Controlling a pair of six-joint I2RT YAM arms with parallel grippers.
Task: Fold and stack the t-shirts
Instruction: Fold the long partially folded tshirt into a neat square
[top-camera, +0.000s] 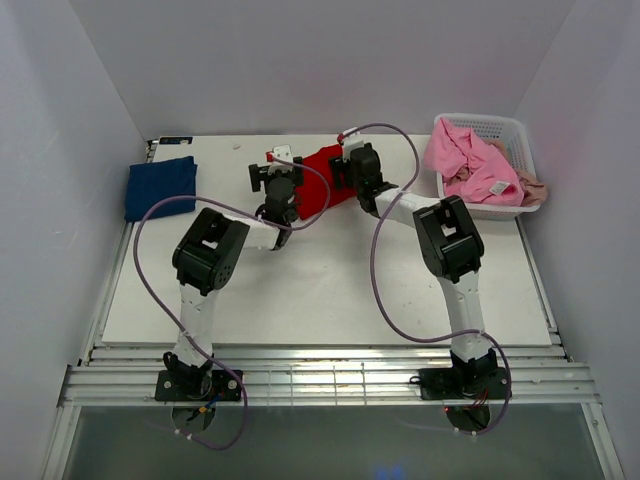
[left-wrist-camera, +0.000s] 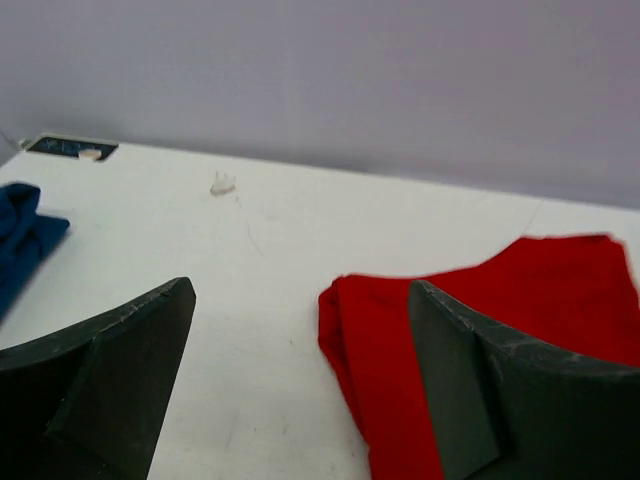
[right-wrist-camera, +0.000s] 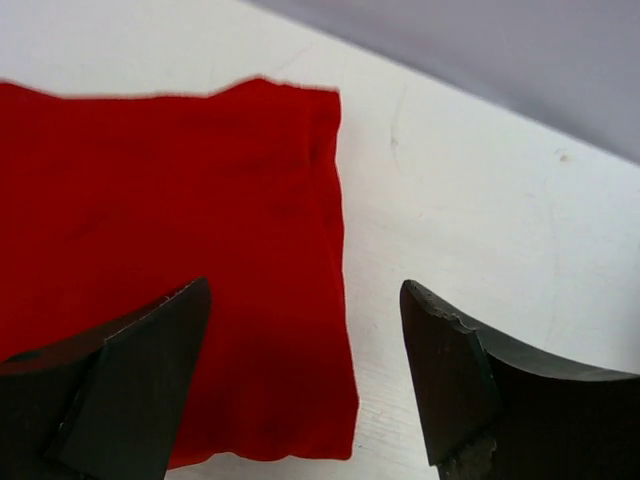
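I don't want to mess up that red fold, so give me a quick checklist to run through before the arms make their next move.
1. Left claw open and empty: ok.
2. Right claw open and empty: ok, it is over the red t-shirt's edge.
3. Red t-shirt folded and lying flat on the table: ok.
4. Red t-shirt stacked on the navy t-shirt: not ok, the navy one lies apart near the far left corner.
5. Basket emptied: not ok, pink clothing is crumpled in it.
6. Navy t-shirt folded neatly: cannot tell.
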